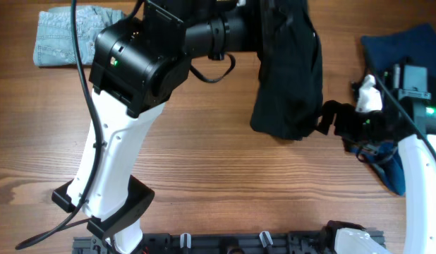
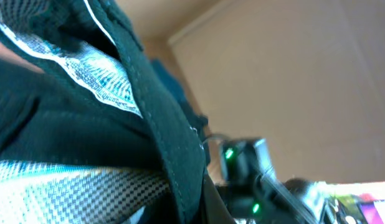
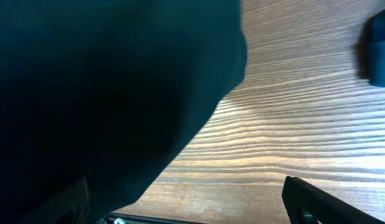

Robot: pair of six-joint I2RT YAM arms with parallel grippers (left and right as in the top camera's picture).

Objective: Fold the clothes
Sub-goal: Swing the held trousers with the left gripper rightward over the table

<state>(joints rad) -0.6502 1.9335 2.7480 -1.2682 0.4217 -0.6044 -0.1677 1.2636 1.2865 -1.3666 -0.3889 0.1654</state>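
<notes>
A black garment (image 1: 288, 77) hangs in the air above the middle-right of the wooden tabletop (image 1: 225, 169). It is bunched and drooping, not spread flat. No fold is made in it yet, as far as I can see.

At the far left corner lie light jeans (image 1: 70, 35), which look already folded into a neat block. At the right edge sits a dark blue cloth (image 1: 408, 46), rumpled and partly under my right arm, so I judge it is not yet folded. I judge one piece done, one in hand and one waiting.

My left arm rises from the near left side, bends at a big black joint, and reaches right into the top of the garment. Cloth hides my left gripper. Its wrist camera shows black fabric and a shiny woven lining pressed close. Since the garment hangs from that spot, I judge the gripper is clamped on it.

My right arm comes in from the right edge, its gripper pointing steeply down. My right gripper (image 1: 336, 118) sits just beside the garment's lower right hem. Its fingers (image 3: 317, 202) stand wide apart, holding nothing.
</notes>
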